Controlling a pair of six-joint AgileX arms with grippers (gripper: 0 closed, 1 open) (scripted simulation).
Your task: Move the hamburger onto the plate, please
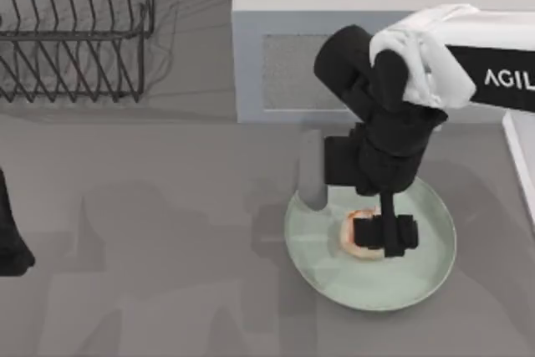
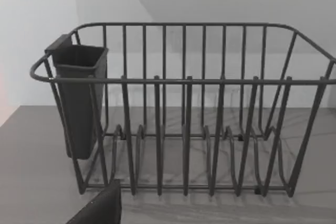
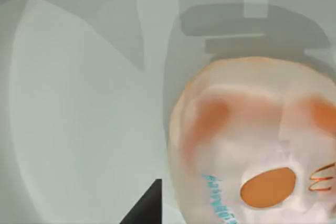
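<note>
Right hand (image 1: 383,234) is down over the plate (image 1: 426,269), right on top of the hamburger (image 1: 355,232) — bun peeks out at the hand's left side in the top view. Hamburger sits inside the plate, near its middle. Cannot tell from these views whether the fingers are clamped on the bun or already apart; the right wrist view has the hamburger (image 3: 252,140) close up against pale green plate (image 3: 79,108).

Step in hand looks like the release. To do it well: let the bun settle flat on the dish before opening, part the fingers fully, then lift straight up — no sideways drag, or the bun slides on the glossy surface.

Left arm is parked at the worktop's left edge (image 1: 10,240), facing the wire dish rack (image 2: 184,108).
</note>
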